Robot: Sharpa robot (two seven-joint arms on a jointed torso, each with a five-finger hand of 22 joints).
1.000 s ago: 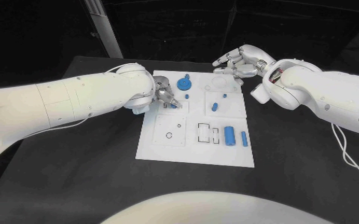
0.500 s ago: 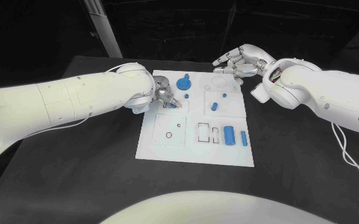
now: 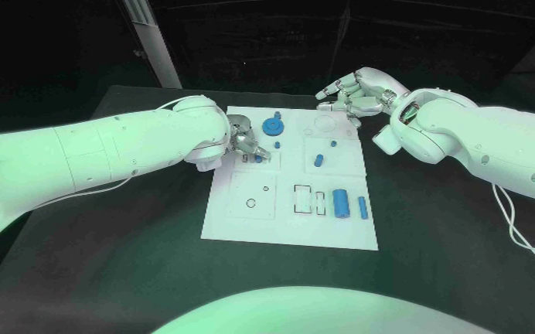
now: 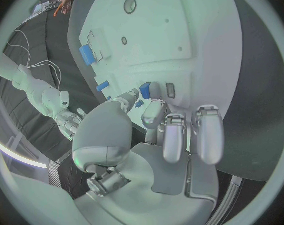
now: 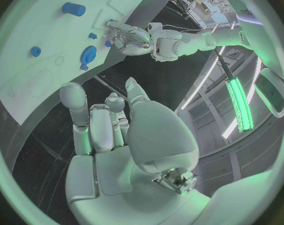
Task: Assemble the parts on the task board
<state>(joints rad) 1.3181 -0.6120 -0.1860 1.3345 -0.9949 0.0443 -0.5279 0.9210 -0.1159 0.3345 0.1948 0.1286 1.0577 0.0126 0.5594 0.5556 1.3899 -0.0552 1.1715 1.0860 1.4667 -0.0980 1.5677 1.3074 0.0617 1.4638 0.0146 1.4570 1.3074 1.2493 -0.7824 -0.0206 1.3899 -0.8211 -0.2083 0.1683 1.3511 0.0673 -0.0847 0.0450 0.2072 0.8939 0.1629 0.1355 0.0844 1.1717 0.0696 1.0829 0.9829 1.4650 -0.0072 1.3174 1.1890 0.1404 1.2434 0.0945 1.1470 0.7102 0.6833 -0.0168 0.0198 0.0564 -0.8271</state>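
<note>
On the task board (image 3: 292, 226), the left hand (image 3: 245, 144) pinches a small blue part (image 4: 144, 89), plain in the wrist view. The right hand (image 3: 355, 92), at one o'clock, holds nothing, its fingers loosely apart.

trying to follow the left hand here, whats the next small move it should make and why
Probably press the small blue part straight down into the task board. The left hand pinches it with its fingers above the board, so seating it seems the natural step. The right hand hovers by the board's far edge, holding nothing.
</note>
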